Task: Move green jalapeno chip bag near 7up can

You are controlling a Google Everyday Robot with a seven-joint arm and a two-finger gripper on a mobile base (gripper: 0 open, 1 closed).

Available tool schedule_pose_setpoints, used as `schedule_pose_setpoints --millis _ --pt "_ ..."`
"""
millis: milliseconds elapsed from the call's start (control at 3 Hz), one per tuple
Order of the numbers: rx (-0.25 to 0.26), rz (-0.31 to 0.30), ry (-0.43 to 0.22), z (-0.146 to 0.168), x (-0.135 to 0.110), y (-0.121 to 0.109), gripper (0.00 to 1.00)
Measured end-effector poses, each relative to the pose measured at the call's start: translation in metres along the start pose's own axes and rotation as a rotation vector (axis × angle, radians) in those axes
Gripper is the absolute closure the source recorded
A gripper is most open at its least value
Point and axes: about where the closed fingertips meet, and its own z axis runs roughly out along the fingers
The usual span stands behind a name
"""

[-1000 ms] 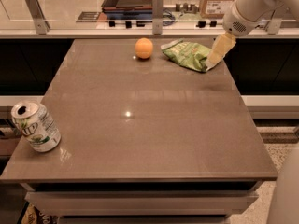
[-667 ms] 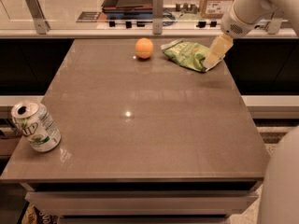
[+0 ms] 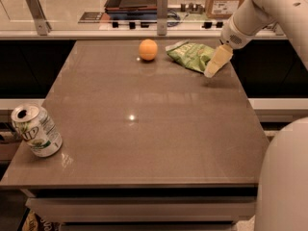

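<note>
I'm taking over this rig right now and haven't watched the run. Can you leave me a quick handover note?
Hand: low over the far right of the table, at the right edge of the green jalapeno chip bag. It is open, not gripping the bag.
Things: the bag lies near the far edge, just right of an orange. The 7up can is at the near left corner, across the table from the bag.
Done: the hand is at the bag, nothing more.
Left: secure the bag, carry it to the near left, and set it down beside the can.
</note>
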Motion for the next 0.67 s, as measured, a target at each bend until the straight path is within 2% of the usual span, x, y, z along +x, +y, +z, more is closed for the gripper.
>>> schedule_pose_setpoints --millis 333,667 --pt "-0.031 0.004 0.004 0.0193 0.0047 0.0092 0.0" --pt "-0.031 0.003 0.003 0.0206 0.0044 0.0091 0.0"
